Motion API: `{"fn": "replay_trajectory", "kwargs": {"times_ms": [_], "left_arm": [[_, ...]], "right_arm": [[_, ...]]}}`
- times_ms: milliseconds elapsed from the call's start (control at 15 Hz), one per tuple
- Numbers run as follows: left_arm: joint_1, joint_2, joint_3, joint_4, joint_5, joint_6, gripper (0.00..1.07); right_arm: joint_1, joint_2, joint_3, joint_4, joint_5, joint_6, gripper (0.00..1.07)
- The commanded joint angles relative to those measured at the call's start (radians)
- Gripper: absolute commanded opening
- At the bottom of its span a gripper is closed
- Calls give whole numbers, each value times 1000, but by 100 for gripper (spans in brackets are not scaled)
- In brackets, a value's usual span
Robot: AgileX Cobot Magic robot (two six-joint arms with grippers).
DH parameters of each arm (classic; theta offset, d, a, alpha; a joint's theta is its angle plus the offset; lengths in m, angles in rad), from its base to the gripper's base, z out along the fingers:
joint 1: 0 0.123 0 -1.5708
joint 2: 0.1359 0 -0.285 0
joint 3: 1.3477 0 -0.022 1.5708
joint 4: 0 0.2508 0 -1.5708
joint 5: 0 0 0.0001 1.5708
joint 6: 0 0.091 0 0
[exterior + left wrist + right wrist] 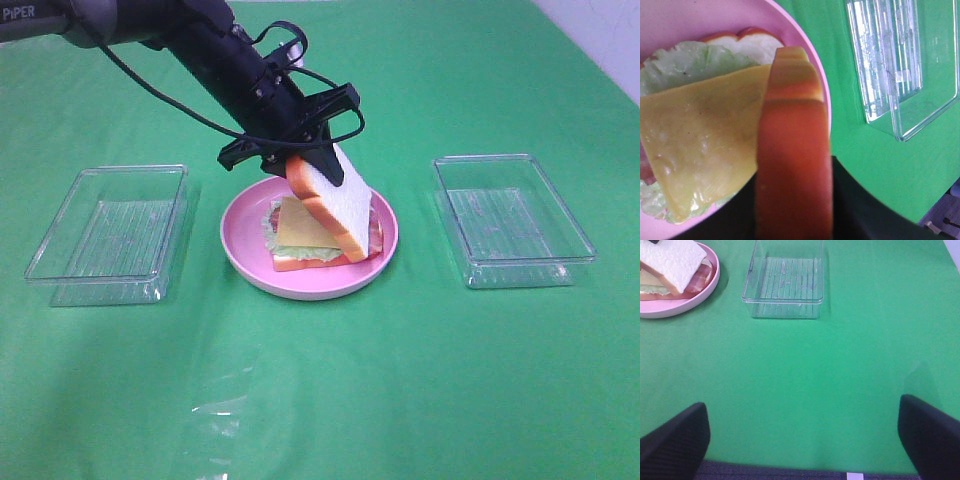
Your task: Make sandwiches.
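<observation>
A pink plate (300, 285) in the middle holds a sandwich stack: a bottom bread slice (310, 262), lettuce (268, 225), bacon (376, 235) and a cheese square (298, 225) on top. My left gripper (290, 160) is shut on a white bread slice (335, 200) by its orange-brown crust. It holds the slice tilted steeply over the stack, with the lower edge down at the stack's right side. The left wrist view shows the crust (792, 165) over the cheese (700, 145) and lettuce (685, 62). My right gripper (805, 435) is open and empty above bare cloth, away from the plate (685, 302).
Clear plastic trays stand to the left (110, 225) and right (510, 215) of the plate, both empty. The right tray also shows in the right wrist view (785, 282). A green cloth covers the table. A scrap of clear film (220, 410) lies near the front.
</observation>
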Motion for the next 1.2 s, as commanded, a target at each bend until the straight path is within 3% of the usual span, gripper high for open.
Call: {"fn": "replay_trajectory", "kwargs": {"times_ms": [67, 133, 333, 467, 533, 600, 800, 933, 1133, 1200], "left_arm": [[-4, 8, 5, 16, -4, 0, 37], [-3, 8, 5, 29, -2, 0, 48], [-3, 6, -13, 98, 45, -5, 100], [-3, 6, -46, 146, 100, -28, 102], [-3, 6, -116, 256, 188, -76, 102], [-3, 6, -149, 299, 225, -90, 102], [-3, -21, -200, 403, 278, -90, 102], [-3, -47, -192, 441, 278, -87, 102], [4, -134, -130, 579, 278, -79, 102], [43, -235, -42, 649, 278, -78, 102]], "right_arm": [[0, -34, 4, 0, -7, 0, 98], [0, -34, 4, 0, -7, 0, 98], [0, -34, 4, 0, -7, 0, 98], [0, -34, 4, 0, -7, 0, 98], [0, -34, 4, 0, -7, 0, 98], [0, -34, 4, 0, -7, 0, 98], [0, -34, 4, 0, -7, 0, 98], [0, -34, 4, 0, -7, 0, 98], [0, -34, 4, 0, -7, 0, 98], [0, -34, 4, 0, -7, 0, 98]]}}
